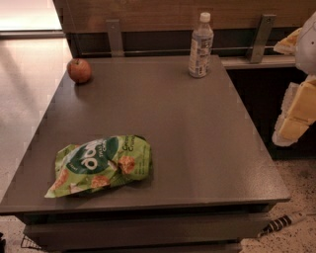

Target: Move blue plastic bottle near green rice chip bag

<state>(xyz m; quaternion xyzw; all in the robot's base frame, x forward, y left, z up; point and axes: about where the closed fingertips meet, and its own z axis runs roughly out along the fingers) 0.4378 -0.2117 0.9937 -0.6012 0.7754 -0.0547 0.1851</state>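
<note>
In the camera view the gripper [295, 116] shows only in part at the right border, a white and yellow shape hanging beside the table's right edge and above the floor; whether it is spread or clenched I cannot tell; it stands apart from the table top and well apart from the blue plastic bottle [200, 45]; the table [197, 148] is a flat dark grey-brown slab with a lower shelf or drawer front under its near edge; behind it runs a wooden wall panel [158, 12] with two grey metal brackets [114, 37] fixed to it and a dark gap beneath; the floor [24, 89] is pale and glossy on the left, speckled at the lower right, where a striped cable [284, 223] lies; the bottle stands upright near the back edge, right of centre, its long axis vertical, white cap up and label facing the camera; the green rice chip bag [101, 165] lies flat near the front left corner, printed face up, its long axis running left to right with the left end dipping toward the front edge; bottle and bag are well apart, on a diagonal across the top; a small red apple [79, 70] sits at the back left corner, stem up
</note>
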